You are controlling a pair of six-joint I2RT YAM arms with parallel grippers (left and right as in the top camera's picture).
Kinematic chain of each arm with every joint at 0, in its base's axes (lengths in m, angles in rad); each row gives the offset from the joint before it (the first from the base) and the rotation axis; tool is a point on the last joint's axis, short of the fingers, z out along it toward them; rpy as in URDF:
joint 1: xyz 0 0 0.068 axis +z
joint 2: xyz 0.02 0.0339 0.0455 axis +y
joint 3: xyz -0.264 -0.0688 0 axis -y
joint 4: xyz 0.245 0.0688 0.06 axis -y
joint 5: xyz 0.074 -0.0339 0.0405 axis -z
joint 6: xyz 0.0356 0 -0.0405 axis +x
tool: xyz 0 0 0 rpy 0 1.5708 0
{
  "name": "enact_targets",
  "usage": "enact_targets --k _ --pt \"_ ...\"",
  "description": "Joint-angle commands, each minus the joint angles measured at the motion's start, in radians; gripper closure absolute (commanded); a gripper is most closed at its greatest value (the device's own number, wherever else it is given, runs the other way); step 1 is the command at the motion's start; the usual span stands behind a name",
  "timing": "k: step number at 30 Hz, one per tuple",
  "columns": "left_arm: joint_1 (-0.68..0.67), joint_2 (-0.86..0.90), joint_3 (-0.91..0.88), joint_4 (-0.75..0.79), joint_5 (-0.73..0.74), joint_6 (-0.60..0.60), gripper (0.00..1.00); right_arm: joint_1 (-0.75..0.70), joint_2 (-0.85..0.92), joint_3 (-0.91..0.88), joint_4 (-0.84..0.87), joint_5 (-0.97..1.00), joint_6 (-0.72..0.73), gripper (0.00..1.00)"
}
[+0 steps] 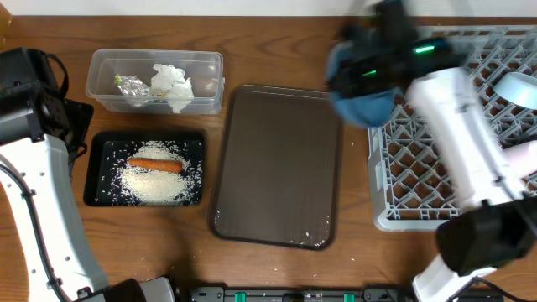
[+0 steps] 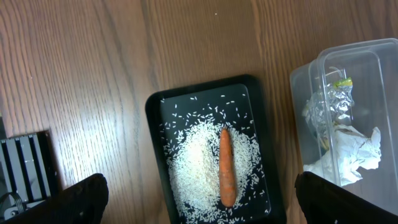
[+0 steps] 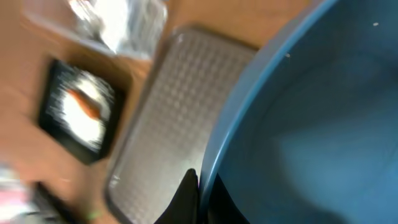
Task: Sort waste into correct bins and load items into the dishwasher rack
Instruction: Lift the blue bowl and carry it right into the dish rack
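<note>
Dark-blue bowl [image 3: 311, 124] clamped at its rim by right gripper [image 3: 198, 190], at dishwasher rack [image 1: 411, 180] left edge: loading step, apparently. Next: seat it, release. Left gripper [image 2: 202, 202] wide, empty.

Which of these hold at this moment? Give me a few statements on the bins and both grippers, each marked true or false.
1. The carrot lies on the rice in the black tray. True.
2. The napkin lies on the brown serving tray. False: the napkin is in the clear tub, beside the foil wrapper.
3. The right gripper is shut on the rim of the dark-blue bowl. True.
4. The left gripper is shut on the carrot. False: the left gripper is open above the black tray and holds nothing.
</note>
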Motion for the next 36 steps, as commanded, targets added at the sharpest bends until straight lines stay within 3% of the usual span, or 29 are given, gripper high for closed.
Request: enact_targets --k 1,7,14,19,25,31,36 --pt "0.005 0.000 -0.008 -0.003 -0.006 -0.013 0.02 -0.171 -0.019 0.011 -0.003 -0.470 -0.151 0.99" --pt "0.005 0.000 -0.008 -0.003 -0.006 -0.013 0.02 -0.389 -0.004 -0.011 -0.010 -0.735 -0.249 0.99" --pt "0.005 0.000 -0.008 -0.003 -0.006 -0.013 0.02 -0.464 -0.003 -0.153 0.040 -0.961 -0.328 0.99" --pt "0.005 0.000 -0.008 -0.003 -0.006 -0.013 0.02 -0.466 -0.002 -0.297 0.202 -0.958 -0.280 0.99" --pt "0.005 0.000 -0.008 -0.003 -0.006 -0.013 0.02 -0.528 -0.002 -0.350 0.439 -0.857 -0.014 0.99" --pt "0.005 0.000 -0.008 -0.003 -0.006 -0.013 0.02 -0.570 -0.002 -0.350 0.447 -0.843 0.030 0.99" --pt "0.005 0.000 -0.008 -0.004 -0.006 -0.013 0.02 -0.583 -0.002 -0.350 0.402 -0.647 0.092 0.99"
